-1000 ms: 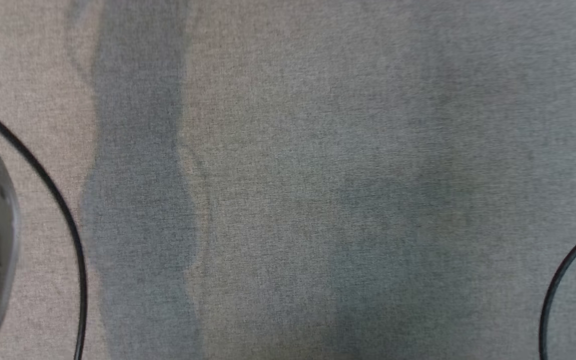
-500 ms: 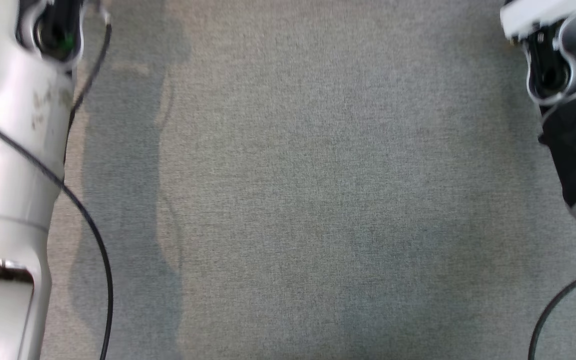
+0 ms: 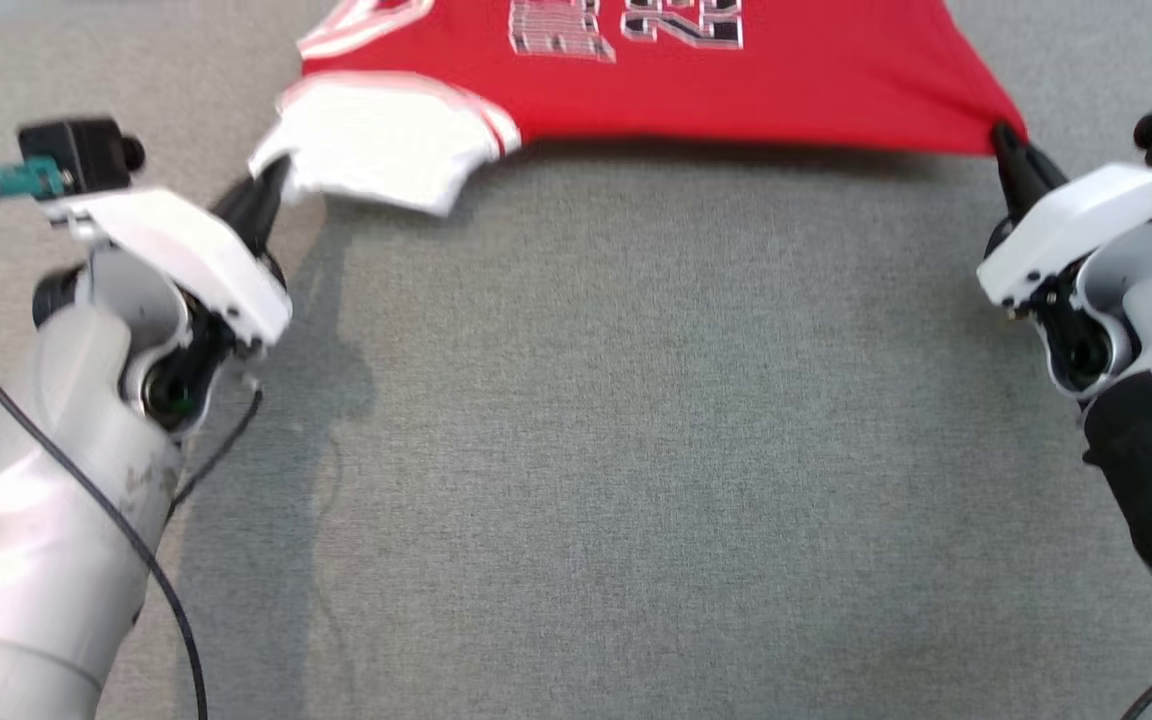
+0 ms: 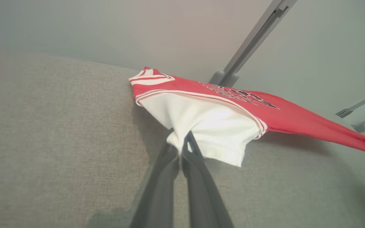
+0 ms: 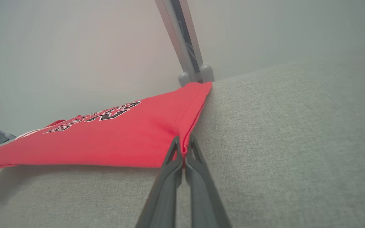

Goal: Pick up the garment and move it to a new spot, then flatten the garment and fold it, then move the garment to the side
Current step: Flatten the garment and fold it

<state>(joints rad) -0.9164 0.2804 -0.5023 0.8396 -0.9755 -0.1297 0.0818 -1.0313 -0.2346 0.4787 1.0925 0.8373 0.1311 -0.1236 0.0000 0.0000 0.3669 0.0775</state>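
Observation:
The garment (image 3: pixel 736 85) is a red jersey with white sleeves and black-and-white lettering, stretched across the far part of the grey surface. My left gripper (image 3: pixel 271 180) is shut on its white sleeve (image 4: pixel 201 126) at the left. At the right, my right gripper (image 3: pixel 1004 140) is shut on the red corner (image 5: pixel 182 139). Between the two grips the near edge hangs taut, just above the cloth surface. The left wrist view shows the left gripper (image 4: pixel 182 144) pinching the sleeve's edge; the right gripper (image 5: pixel 182 145) clamps a fold of red fabric.
A grey fabric-covered surface (image 3: pixel 616 450) spreads in front of me. Metal frame posts (image 5: pixel 185 47) stand at its far edge before a pale wall. Black cables (image 3: pixel 56 460) run along my left arm.
The head camera has tilted up: earlier it showed bare grey cloth and forearms, now both grippers and the red garment held between them.

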